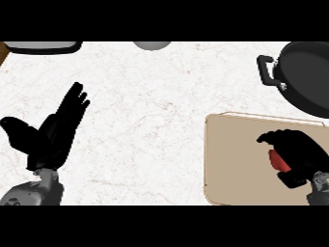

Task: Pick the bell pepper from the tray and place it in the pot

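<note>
Bell pepper [277, 161] in right robot hand [302, 152]

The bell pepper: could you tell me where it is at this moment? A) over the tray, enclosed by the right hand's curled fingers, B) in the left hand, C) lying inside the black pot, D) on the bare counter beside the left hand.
A: the red bell pepper shows inside the curled right hand over the beige tray, short of the black pot.
</note>
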Available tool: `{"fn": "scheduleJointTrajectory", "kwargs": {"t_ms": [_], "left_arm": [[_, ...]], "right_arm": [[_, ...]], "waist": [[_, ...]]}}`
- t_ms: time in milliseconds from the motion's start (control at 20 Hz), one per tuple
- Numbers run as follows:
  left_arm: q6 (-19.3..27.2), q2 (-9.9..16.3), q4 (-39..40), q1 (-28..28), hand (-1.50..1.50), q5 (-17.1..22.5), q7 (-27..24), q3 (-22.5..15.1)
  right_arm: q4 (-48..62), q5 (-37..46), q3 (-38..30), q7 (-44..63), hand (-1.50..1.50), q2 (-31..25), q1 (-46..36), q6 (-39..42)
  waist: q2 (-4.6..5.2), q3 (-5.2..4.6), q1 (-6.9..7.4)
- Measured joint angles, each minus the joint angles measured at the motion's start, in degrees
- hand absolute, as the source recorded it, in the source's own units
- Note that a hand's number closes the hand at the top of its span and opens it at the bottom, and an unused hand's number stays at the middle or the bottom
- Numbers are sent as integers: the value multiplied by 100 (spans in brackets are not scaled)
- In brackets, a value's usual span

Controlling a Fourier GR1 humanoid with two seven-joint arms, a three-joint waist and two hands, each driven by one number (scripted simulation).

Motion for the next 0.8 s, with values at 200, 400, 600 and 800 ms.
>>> {"fn": "scheduleJointTrajectory", "kwargs": {"t_ms": [200, 400, 600, 800], "left_arm": [[-53, -49, 146, -1, 0, -30, -126, 40], [-77, -74, 104, 8, 0, -89, -111, 65], [-101, -49, 114, -114, 0, -46, 28, 172], [-36, -70, 77, -27, 0, -77, -19, 201]], "right_arm": [[63, 78, 5, -377, 150, 93, 2, -318], [180, 242, -5, -504, 150, 274, -141, -383], [195, 34, -529, -619, 150, 196, -3, -465], [734, -666, -1973, -223, 150, 74, -17, -455]], "waist": [[-3, -3, -8], [-3, -3, -4], [-3, 0, -38], [7, 9, -147]]}}
